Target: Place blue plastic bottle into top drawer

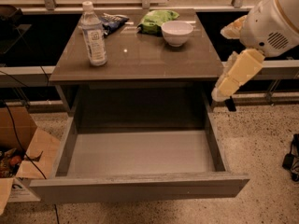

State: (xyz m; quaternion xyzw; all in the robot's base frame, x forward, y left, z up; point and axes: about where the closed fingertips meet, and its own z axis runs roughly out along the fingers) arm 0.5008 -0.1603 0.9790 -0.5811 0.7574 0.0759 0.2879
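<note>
The blue plastic bottle (94, 34) stands upright on the left part of the cabinet top (140, 59); it is clear, with a white cap and a white label. The top drawer (140, 188) is pulled far out below, and its grey inside (140, 153) holds nothing. My gripper (221, 94) hangs at the end of a cream forearm by the cabinet's right front corner, above the drawer's right wall. It is far to the right of the bottle and holds nothing that I can see.
A white bowl (176, 32), a green bag (156, 20) and a dark blue snack bag (112, 22) lie at the back of the cabinet top. An open cardboard box (25, 160) stands on the floor at the left. A black object (292, 157) lies on the floor at the right.
</note>
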